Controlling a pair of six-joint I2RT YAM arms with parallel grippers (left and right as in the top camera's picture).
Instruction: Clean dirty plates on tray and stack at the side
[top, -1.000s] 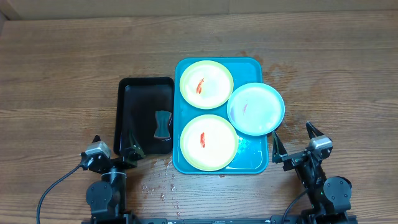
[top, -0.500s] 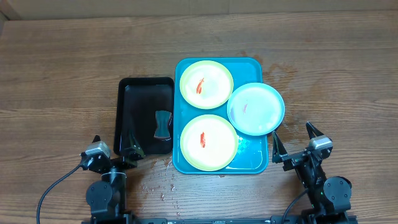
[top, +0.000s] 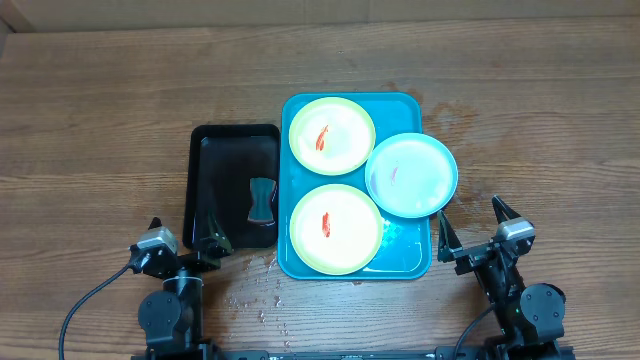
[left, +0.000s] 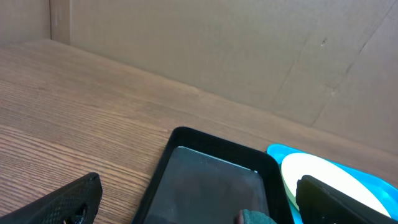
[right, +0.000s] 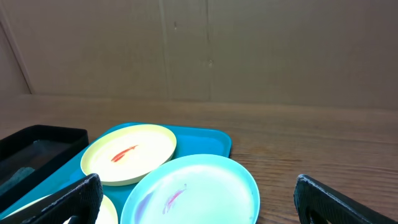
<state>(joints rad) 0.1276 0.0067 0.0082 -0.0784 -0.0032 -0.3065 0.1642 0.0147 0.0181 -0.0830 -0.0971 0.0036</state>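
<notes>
The teal tray (top: 407, 258) lies mid-table and holds three plates. A yellow-green plate (top: 332, 135) with a red smear sits at its far end, another (top: 335, 228) at its near end. A pale blue-white plate (top: 411, 175) with a faint red smear overhangs the tray's right rim; it also shows in the right wrist view (right: 193, 193). My left gripper (top: 184, 238) is open and empty at the near table edge, just in front of the black tray. My right gripper (top: 472, 228) is open and empty, just near-right of the blue-white plate.
A smaller black tray (top: 215, 150) lies left of the teal tray with a dark grey-green sponge (top: 261, 200) in it. Water drops (top: 262, 290) spot the wood in front of the trays. A cardboard wall (right: 249, 43) stands behind the table.
</notes>
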